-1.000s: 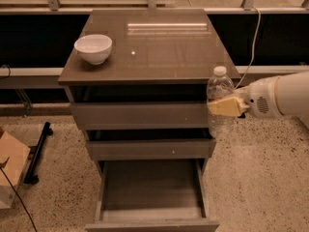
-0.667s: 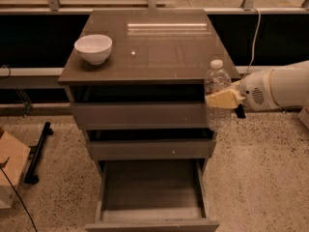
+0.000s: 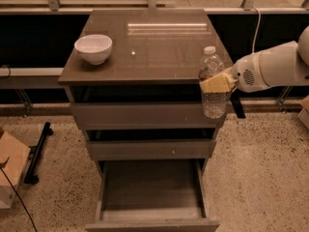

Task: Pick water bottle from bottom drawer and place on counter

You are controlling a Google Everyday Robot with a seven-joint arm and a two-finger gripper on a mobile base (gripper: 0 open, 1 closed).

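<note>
My gripper comes in from the right on a white arm and is shut on the water bottle. The bottle is clear and ribbed with a white cap, and it hangs upright in the air in front of the counter's front right corner. Its cap stands above the level of the counter and its base reaches down over the top drawer's front. The bottom drawer is pulled out wide and nothing shows inside it.
A white bowl stands at the counter's front left. The two upper drawers are slightly ajar. A cardboard box and a black stand lie on the speckled floor at the left. A pale rail runs behind the cabinet.
My gripper has lifted the water bottle a little and carried it slightly left, toward the counter's front right corner.
</note>
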